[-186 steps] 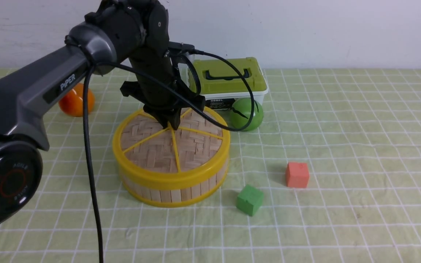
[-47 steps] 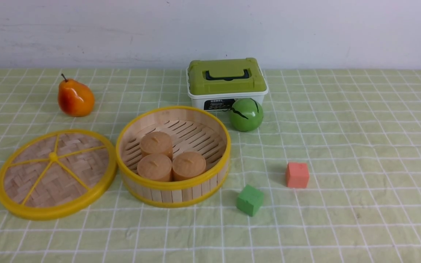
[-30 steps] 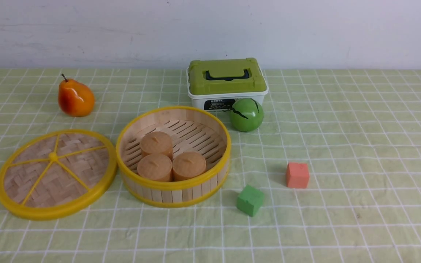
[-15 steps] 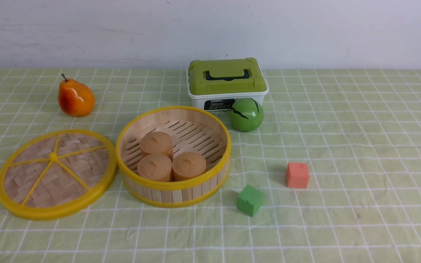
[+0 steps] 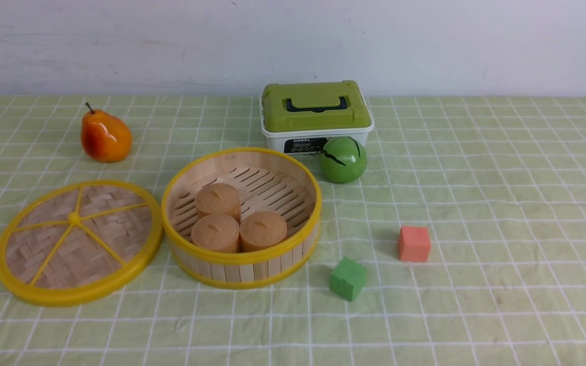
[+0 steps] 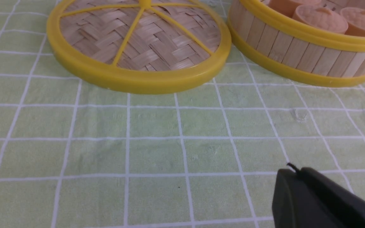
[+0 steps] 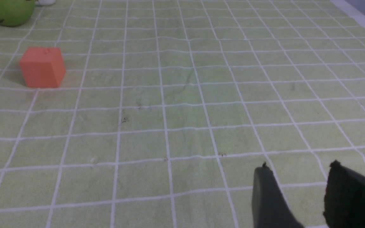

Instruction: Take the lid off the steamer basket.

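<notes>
I see the woven bamboo lid with yellow rim lying flat on the cloth, just beside the slatted bamboo steamer basket. My left gripper is clenched and empty, my right gripper parted and empty. One careless left-arm sweep could knock the lid.

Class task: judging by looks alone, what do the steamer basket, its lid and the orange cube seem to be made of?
Steamer basket: vertical pale slats, seemingly bamboo, between glossy yellow bands, likely plastic.
Lid: woven matte strips, probably bamboo, in a smooth yellow rim.
Orange cube: matte, soft-edged, perhaps foam or painted wood; unclear.
</notes>
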Available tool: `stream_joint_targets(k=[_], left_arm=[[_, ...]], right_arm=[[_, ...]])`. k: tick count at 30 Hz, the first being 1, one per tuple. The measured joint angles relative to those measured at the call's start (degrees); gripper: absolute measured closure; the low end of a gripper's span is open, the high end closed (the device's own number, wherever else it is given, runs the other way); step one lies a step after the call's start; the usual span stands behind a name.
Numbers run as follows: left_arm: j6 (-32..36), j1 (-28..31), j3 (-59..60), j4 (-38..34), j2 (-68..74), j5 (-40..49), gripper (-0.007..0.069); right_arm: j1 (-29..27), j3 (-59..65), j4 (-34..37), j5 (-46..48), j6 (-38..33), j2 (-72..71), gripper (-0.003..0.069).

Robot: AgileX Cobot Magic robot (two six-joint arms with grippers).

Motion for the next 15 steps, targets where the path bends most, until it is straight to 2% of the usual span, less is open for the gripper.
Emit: stream_joint_targets(k=[15], left_arm=[[0.07, 0.00, 0.00, 0.00, 0.00, 0.00, 0.0619]], right_arm=[[0.00, 0.00, 0.00, 0.00, 0.00, 0.00, 0.0418]])
